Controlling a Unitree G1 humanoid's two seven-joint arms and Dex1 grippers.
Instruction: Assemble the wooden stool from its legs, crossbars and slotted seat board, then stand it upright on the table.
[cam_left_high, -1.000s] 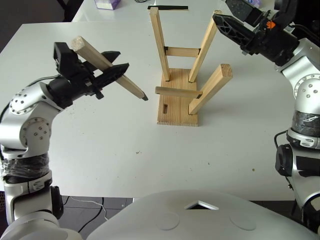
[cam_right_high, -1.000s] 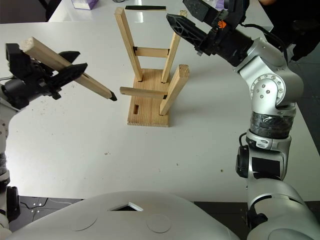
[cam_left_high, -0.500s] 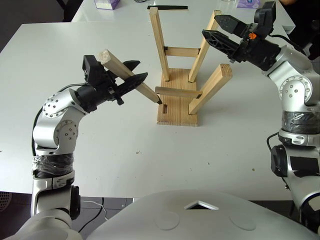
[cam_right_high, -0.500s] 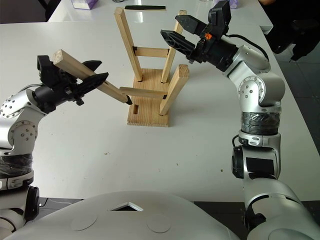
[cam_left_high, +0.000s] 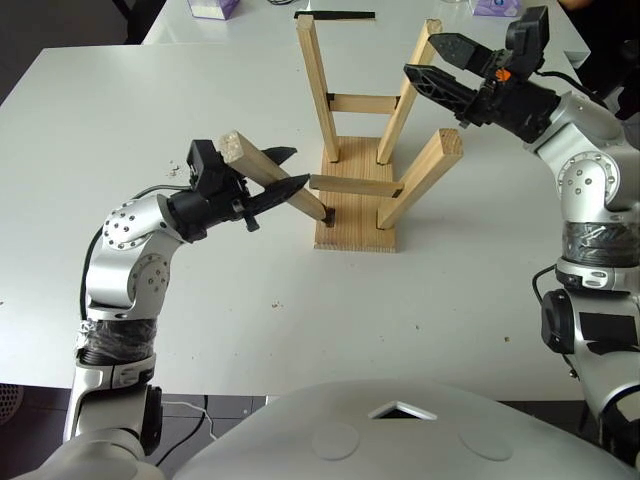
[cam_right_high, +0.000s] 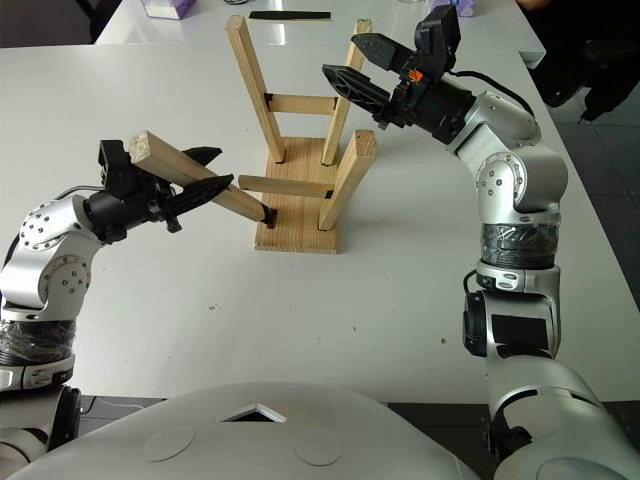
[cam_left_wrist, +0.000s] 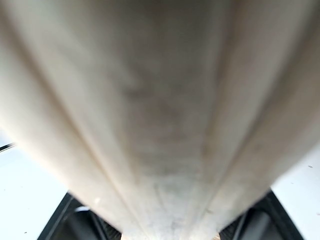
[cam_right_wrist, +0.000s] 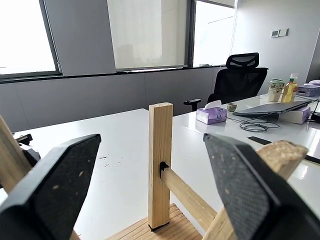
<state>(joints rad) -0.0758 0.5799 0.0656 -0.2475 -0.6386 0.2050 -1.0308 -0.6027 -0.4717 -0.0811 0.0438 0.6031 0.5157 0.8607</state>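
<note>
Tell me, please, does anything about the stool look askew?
Yes: the front left leg is held tilted in the left claw, with its tip at the seat board's near-left slot, so it is not fully seated.

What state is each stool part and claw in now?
Flat slotted wooden seat board: lying on the white table.
Three fitted wooden legs: standing in its slots.
Loose wooden leg: tilted, tip at the near-left slot.
Black left claw: shut on the loose leg.
Black right claw: open, by a far leg's top.
Two wooden crossbars: fitted, near one free at left.
</note>
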